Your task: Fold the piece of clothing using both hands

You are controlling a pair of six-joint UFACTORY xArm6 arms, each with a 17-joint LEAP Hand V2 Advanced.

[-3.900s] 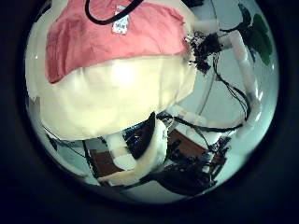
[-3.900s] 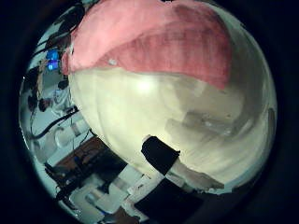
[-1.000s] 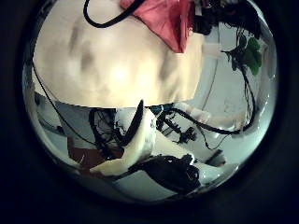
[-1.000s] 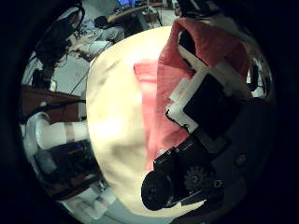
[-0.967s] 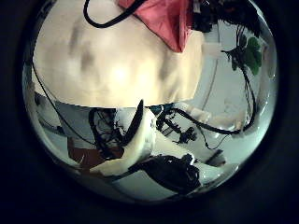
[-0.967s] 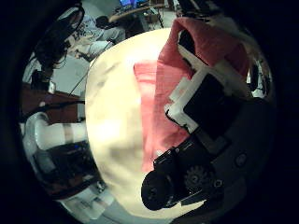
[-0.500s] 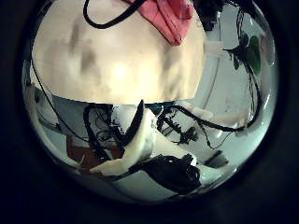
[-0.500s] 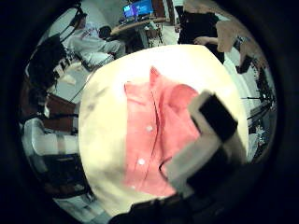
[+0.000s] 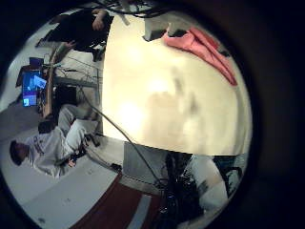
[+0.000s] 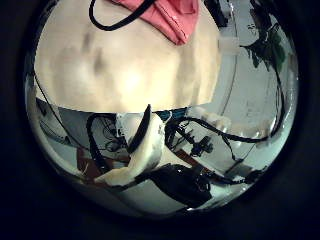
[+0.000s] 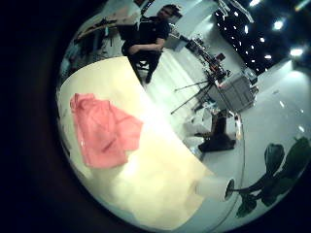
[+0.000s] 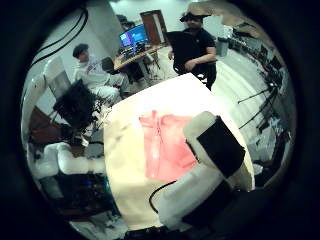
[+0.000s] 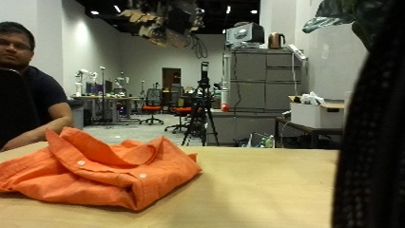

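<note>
An orange button shirt [image 13: 95, 169] lies folded in a loose heap on the pale wooden table [image 13: 291, 190]. A hand [image 13: 164, 24] of black and white parts hangs high above the table; I cannot tell which one. The left little finger side palm view shows the shirt [image 9: 200, 48] near the table's edge, far away. The left thumb side palm view shows the shirt [image 10: 165, 15] and my left hand's curved finger [image 10: 145, 150], which holds nothing. The right thumb side palm view shows the shirt [image 12: 168, 145] far below my right hand's finger [image 12: 215, 145]. The right little finger side palm view shows the shirt [image 11: 102, 131] lying alone.
A dark upright shape [image 13: 374, 123] covers the outside view's edge close to the camera. A grey cabinet [image 13: 260, 90] stands behind the table. Bare tabletop [image 11: 165, 165] lies beside the shirt.
My right hand has let go of the shirt and risen far above it. My left hand has also drawn further away. The shirt lies folded on the table.
</note>
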